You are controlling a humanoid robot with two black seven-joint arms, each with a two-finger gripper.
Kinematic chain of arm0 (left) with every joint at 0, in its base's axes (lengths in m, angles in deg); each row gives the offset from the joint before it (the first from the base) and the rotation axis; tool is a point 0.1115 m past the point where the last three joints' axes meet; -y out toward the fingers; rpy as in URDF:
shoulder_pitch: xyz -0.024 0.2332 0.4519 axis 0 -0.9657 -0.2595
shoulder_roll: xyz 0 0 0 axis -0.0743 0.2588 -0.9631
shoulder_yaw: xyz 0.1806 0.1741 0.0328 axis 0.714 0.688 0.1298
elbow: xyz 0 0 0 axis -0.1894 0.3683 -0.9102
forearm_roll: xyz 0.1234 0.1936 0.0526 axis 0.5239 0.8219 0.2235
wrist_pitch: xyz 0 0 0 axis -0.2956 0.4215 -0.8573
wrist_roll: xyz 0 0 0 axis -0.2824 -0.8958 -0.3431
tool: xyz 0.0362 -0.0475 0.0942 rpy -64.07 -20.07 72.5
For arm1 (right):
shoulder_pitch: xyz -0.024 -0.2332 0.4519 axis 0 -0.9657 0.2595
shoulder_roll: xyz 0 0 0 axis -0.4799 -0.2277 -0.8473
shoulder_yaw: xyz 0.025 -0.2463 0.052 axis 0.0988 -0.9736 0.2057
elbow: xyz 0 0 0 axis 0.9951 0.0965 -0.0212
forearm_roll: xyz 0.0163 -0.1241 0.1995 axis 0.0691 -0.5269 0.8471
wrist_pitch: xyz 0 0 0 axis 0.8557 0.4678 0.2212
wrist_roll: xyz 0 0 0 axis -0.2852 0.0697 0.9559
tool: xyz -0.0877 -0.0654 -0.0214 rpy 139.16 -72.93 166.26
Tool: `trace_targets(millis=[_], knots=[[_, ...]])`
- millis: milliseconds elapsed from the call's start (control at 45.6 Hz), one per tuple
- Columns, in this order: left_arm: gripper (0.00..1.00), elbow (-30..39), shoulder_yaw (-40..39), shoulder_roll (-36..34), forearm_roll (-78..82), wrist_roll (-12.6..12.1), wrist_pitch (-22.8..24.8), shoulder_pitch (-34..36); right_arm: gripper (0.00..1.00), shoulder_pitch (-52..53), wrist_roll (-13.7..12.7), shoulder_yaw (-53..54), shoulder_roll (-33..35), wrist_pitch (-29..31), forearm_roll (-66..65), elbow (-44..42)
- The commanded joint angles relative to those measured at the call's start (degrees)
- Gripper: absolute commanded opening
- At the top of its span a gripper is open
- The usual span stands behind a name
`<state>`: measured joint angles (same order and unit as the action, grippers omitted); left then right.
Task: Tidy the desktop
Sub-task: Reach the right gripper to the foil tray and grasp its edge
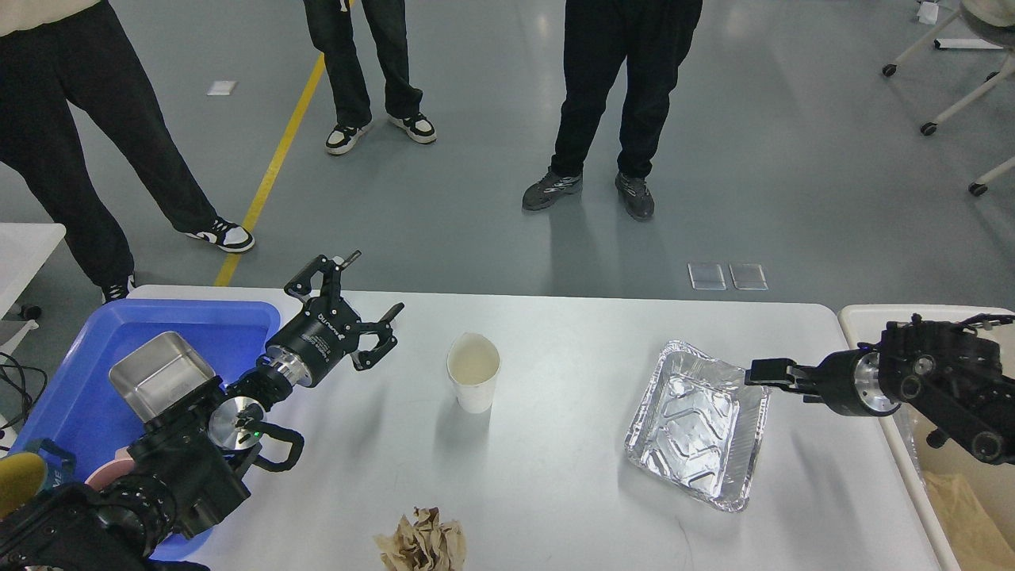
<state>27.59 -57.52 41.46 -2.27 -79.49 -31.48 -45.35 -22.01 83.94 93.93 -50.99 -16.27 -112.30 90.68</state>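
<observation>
The white desktop (571, 492) fills the lower part of the head view. On it stand a white paper cup (473, 373) at the middle and a foil tray (698, 424) to the right, and a crumpled brown paper ball (422, 543) lies at the near edge. My left gripper (378, 282) is open and empty, held above the desktop left of the cup. My right gripper (755, 373) reaches in from the right, and its jaws are closed on the far right rim of the foil tray.
A blue plastic tray (87, 373) at the left edge holds a steel container (162, 381) and other items under my left arm. A beige bin (880, 317) with brown paper stands at the right. Three people stand beyond the far edge.
</observation>
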Motion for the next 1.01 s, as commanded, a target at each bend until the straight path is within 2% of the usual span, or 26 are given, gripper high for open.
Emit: trace_targets(millis=[0, 351, 505, 570, 680, 724, 987], knots=[[0.96, 0.0, -0.1, 0.0, 0.0, 0.0, 0.1, -0.2, 1.0, 1.2, 0.0, -0.5, -0.3, 0.6, -0.4, -0.2], [0.96, 0.0, -0.1, 0.1, 0.0, 0.0, 0.3, -0.8, 1.0, 7.9, 0.9, -9.1, -0.7, 0.2, -2.4, -2.4], [0.96, 0.0, 0.0, 0.1, 0.0, 0.1, 0.4, -0.8, 1.0, 10.1, 2.6, -13.0, -3.2, -0.4, -4.7, -2.6], [0.96, 0.0, 0.0, 0.2, 0.0, 0.1, 0.4, -0.9, 1.0, 11.0, 4.5, -15.1, -4.5, -2.2, -8.6, -3.8], [0.96, 0.0, 0.0, 0.2, 0.0, 0.1, 0.5, -0.9, 1.0, 12.5, 10.8, -18.2, -7.7, -6.1, -15.2, -7.4], [0.96, 0.0, 0.0, 0.2, 0.0, 0.1, 0.4, -0.9, 1.0, 13.2, 12.4, -19.4, -8.6, -6.9, -16.6, -8.3], [0.96, 0.0, 0.0, 0.2, 0.0, 0.2, 0.5, -0.9, 1.0, 15.2, 14.6, -27.0, -13.5, -12.0, -21.3, -12.5]])
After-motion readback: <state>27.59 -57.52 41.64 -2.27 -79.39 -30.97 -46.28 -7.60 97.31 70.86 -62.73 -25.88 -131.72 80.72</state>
